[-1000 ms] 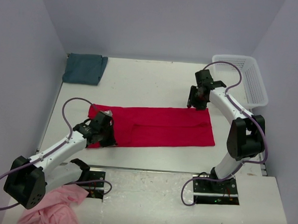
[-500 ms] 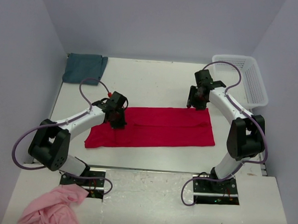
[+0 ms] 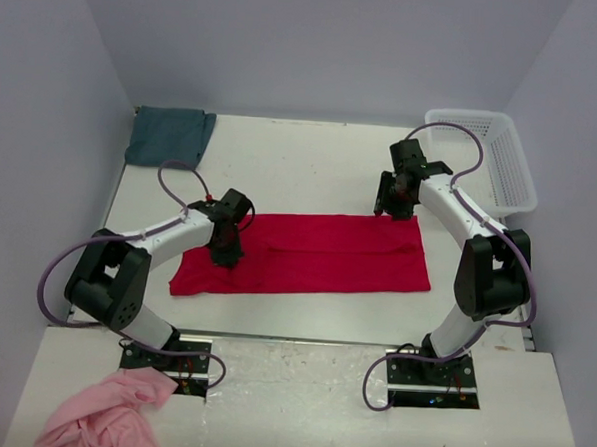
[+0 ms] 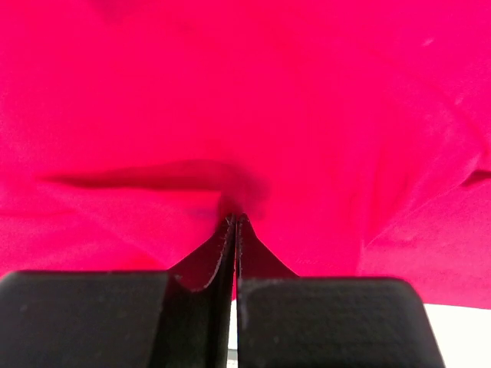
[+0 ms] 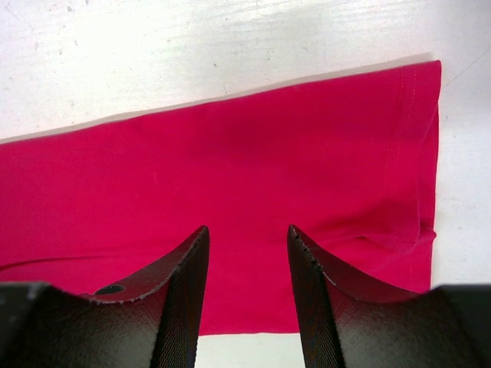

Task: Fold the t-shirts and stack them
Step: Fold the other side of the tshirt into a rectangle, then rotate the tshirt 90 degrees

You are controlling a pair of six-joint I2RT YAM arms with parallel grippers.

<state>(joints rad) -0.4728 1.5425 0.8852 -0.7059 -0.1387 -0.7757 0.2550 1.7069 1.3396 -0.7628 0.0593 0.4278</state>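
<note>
Red t-shirt (image 3: pixel 327 253) folded into a long strip across the middle of the white table (image 3: pixel 302 164).
Left gripper (image 3: pixel 227 252) sits on the strip's left part, its jaws pressed together, empty, on the red cloth. Right gripper (image 3: pixel 385 206) hangs over the strip's far right corner, jaws apart with nothing between them. Teal t-shirt (image 3: pixel 168 137) lies folded at the far left corner, a white basket (image 3: pixel 502 164) at the far right, and a crumpled pink cloth (image 3: pixel 103 419) by the left arm's base.
</note>
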